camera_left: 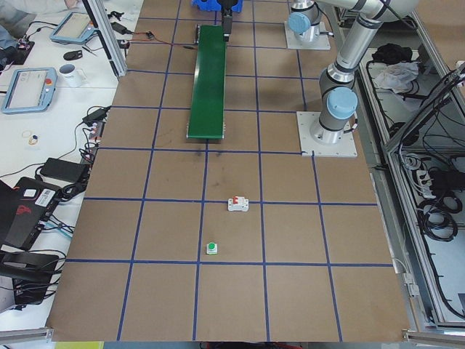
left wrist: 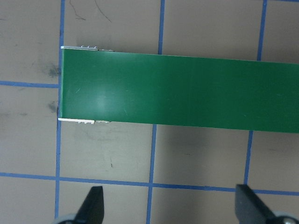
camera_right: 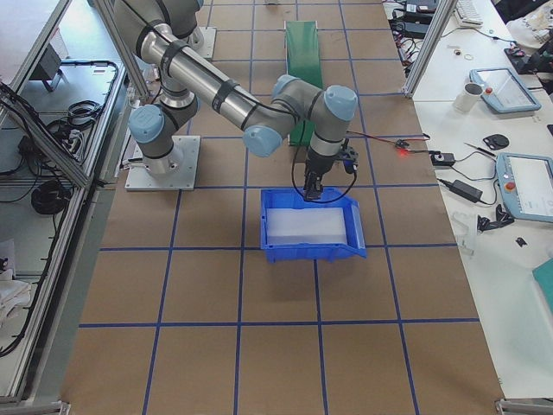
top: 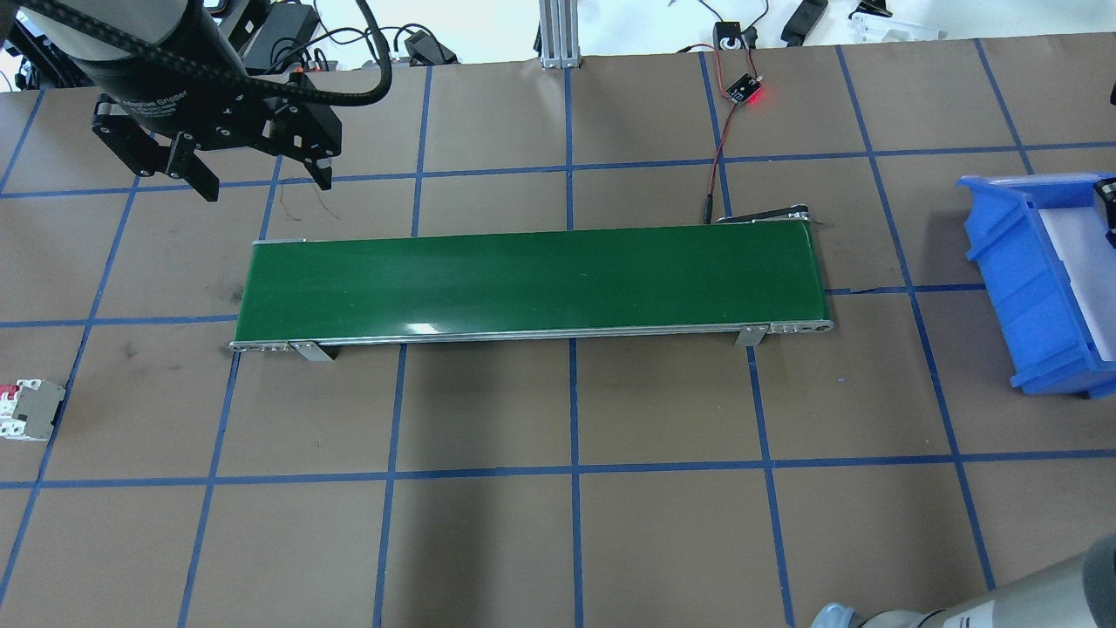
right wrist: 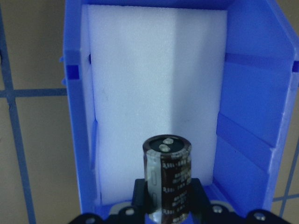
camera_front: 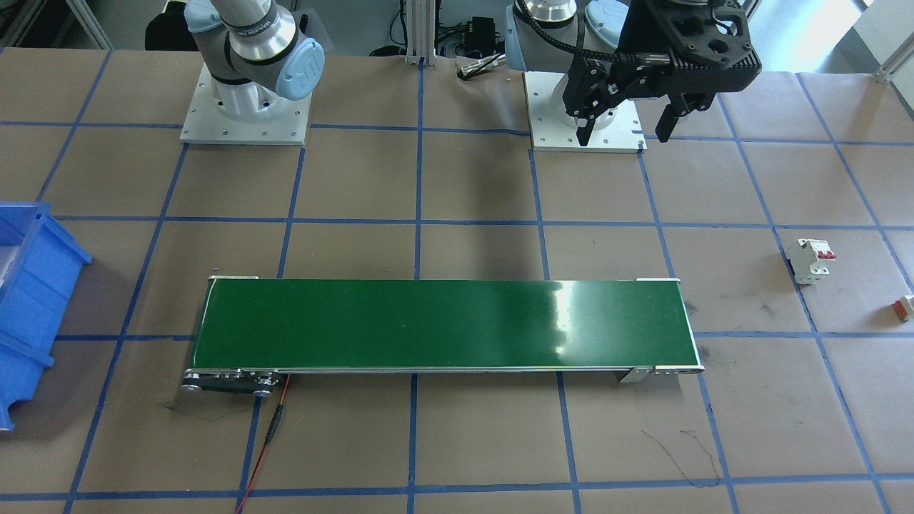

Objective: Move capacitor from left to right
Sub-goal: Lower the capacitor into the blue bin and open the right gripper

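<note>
The capacitor (right wrist: pixel 167 177), a stubby black cylinder with two silvery terminals on top, stands upright between my right gripper's fingers in the right wrist view. My right gripper (right wrist: pixel 167 207) is shut on it and holds it over the white foam floor of the blue bin (right wrist: pixel 77 116). In the exterior right view the gripper (camera_right: pixel 313 186) hangs over the bin's far edge (camera_right: pixel 311 251). My left gripper (top: pixel 267 187) is open and empty, above the table beside the green conveyor (top: pixel 532 279), near its left end; it also shows in the front-facing view (camera_front: pixel 625 137).
A white circuit breaker (camera_front: pixel 812 260) with red switches and a tiny orange-and-white block (camera_front: pixel 904 305) lie on the brown table on my left side. A small board with a red light (top: pixel 745 92) and its wires sits behind the conveyor.
</note>
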Robot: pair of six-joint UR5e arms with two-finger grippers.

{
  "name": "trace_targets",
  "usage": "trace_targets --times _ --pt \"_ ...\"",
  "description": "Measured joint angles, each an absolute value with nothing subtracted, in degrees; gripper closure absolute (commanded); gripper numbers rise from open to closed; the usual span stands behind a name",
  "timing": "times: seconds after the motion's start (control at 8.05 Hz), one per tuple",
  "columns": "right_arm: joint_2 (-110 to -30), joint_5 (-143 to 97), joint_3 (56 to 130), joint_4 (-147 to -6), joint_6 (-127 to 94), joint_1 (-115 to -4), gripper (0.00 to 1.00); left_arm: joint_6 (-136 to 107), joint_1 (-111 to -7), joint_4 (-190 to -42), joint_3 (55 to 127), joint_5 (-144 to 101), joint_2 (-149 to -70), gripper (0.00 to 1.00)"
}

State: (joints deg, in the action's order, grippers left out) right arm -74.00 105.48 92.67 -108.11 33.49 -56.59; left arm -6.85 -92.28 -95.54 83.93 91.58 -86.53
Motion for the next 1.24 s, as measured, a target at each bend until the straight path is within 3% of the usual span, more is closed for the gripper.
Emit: trace_targets --times 0.75,0.87,1.12,1.24 --pt "-64.7 103.2 93.5 -119.2 33.4 -56.2 1.0 -6.9 -92.3 -95.5 83.9 91.6 -86.5 0.0" --pt "-64.0 103.5 93.5 -119.2 33.7 -56.2 0.94 -6.9 -92.3 -95.5 83.9 91.6 -86.5 0.0" --pt "-63.5 103.8 93.6 -119.0 34.8 -56.0 0.68 -6.9 -92.3 -95.5 83.9 91.6 -86.4 0.0" --pt "-63.4 103.9 93.6 -118.8 35.4 -56.0 0.12 -6.9 -92.3 -95.5 83.9 91.6 -86.4 0.0"
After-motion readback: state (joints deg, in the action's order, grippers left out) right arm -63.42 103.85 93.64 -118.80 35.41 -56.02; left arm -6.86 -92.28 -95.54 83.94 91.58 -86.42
